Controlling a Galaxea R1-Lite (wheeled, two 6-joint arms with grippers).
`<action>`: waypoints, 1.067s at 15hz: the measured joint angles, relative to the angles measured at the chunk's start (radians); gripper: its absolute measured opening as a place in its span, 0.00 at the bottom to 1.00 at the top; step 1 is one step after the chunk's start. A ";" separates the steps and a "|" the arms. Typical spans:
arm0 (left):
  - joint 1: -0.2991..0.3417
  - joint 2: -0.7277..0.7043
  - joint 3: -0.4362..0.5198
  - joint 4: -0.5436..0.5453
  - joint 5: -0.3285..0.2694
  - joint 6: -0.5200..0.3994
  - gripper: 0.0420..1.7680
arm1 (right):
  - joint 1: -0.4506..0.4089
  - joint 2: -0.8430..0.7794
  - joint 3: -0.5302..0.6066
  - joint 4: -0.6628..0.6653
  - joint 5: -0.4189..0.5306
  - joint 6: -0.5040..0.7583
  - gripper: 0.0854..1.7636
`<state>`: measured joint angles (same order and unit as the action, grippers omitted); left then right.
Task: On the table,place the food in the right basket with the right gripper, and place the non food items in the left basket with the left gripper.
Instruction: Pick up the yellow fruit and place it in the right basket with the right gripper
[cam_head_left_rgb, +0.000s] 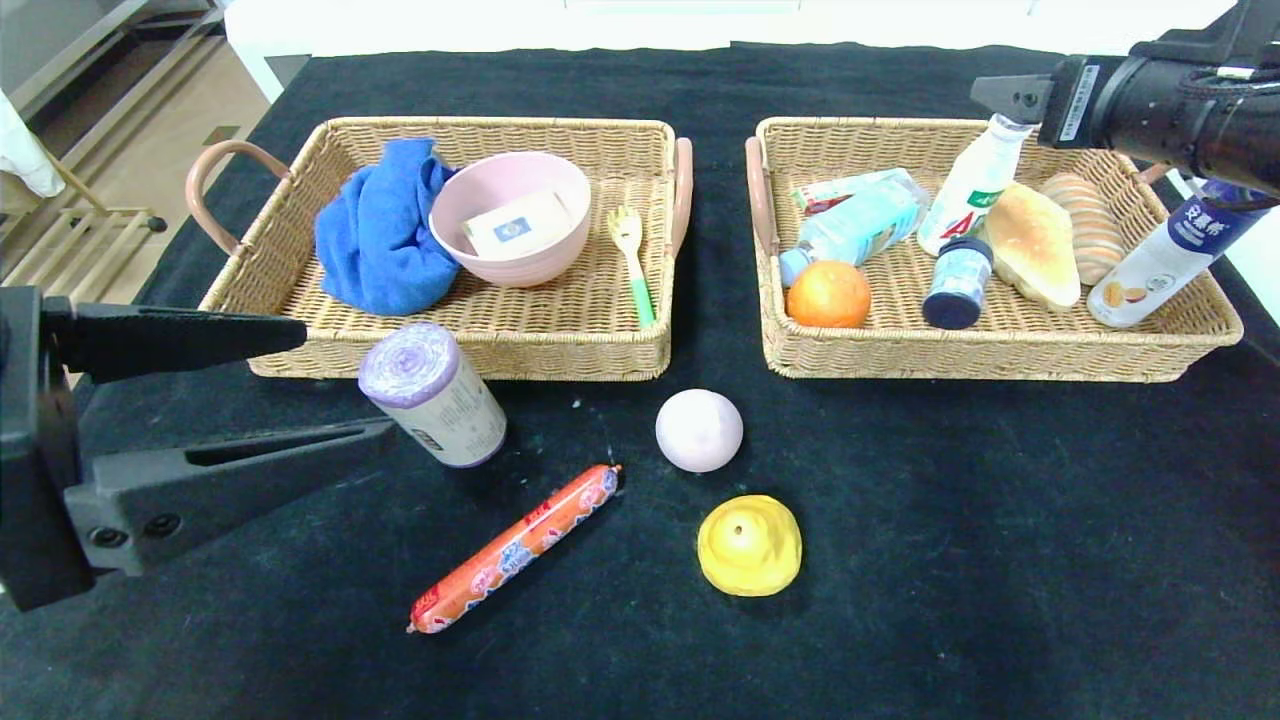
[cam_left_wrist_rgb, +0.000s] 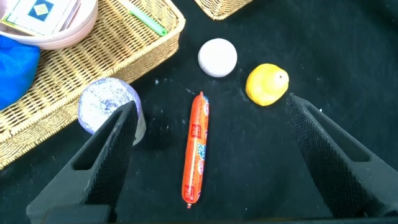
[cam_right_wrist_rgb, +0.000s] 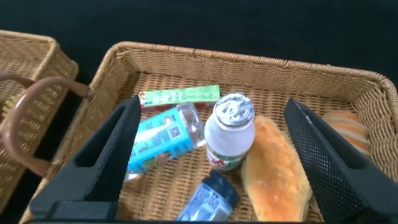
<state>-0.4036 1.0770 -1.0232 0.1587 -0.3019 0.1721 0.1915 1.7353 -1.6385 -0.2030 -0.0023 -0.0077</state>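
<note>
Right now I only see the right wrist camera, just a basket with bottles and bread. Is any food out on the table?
Observer: Yes. A sausage lies on the black table, in front of the left basket.
Operator: Is the other gripper going for it?
Observer: It doesn't look like it. The left gripper is open, with its fingertips right beside a roll of bags.
Operator: What's in the basket I can't see?
Observer: A blue cloth, a pink bowl with a small box inside, and a fork.
</note>
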 joint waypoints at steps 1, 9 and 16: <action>0.000 0.000 0.000 0.000 0.000 0.000 0.97 | 0.007 -0.022 0.023 0.006 0.002 0.000 0.95; 0.000 0.000 0.000 -0.002 0.000 0.000 0.97 | 0.133 -0.157 0.227 0.011 0.005 -0.030 0.96; 0.000 -0.001 0.000 -0.002 0.000 0.000 0.97 | 0.262 -0.253 0.419 0.000 0.005 -0.065 0.96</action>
<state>-0.4034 1.0757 -1.0232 0.1568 -0.3021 0.1726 0.4532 1.4821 -1.2200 -0.2030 0.0023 -0.0726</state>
